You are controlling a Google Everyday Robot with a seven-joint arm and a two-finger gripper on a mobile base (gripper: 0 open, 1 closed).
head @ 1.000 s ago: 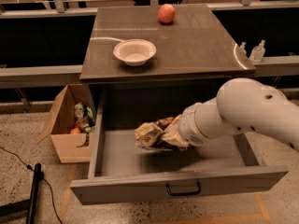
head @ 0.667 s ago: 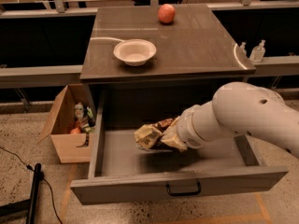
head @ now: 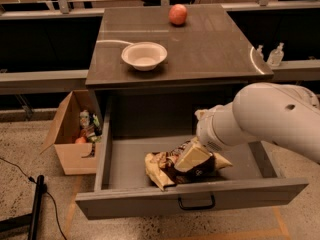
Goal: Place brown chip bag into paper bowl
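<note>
Down in the open drawer (head: 192, 200), lower centre of the frame: the gripper (head: 192, 158), open over the brown chip bag (head: 165, 169). One pale finger laid across the top of the foil, its mate spread apart above it. Not a pinch, then. Reaching in from the right edge on the thick white arm (head: 272, 116).

Bag crumpled, long axis running left to right across the frame. Most of its bulk spilling left of the gripper and sagging toward the drawer's front wall. Hard to say whether resting on the drawer floor or just lifted off it.

Up and slightly left of the gripper, well apart from it: the paper bowl (head: 144, 55), upright on the dark tabletop (head: 215, 54), toward that top's front left. Nothing inside it. Between bag and bowl, the front edge of the tabletop to clear. So up first, then back and left over the rim. Wider than the bowl by the look of it, hence likely to drape over the flared rim rather than sink fully in. Best centred before letting go.

Further back on the same top, upper centre: a round red-orange fruit (head: 178, 14), well apart from the bowl. At lower left on the floor, just beside the drawer: an open cardboard box (head: 67, 144) holding a jumble of small items, too small to name. Nothing visible in the drawer but the bag.
</note>
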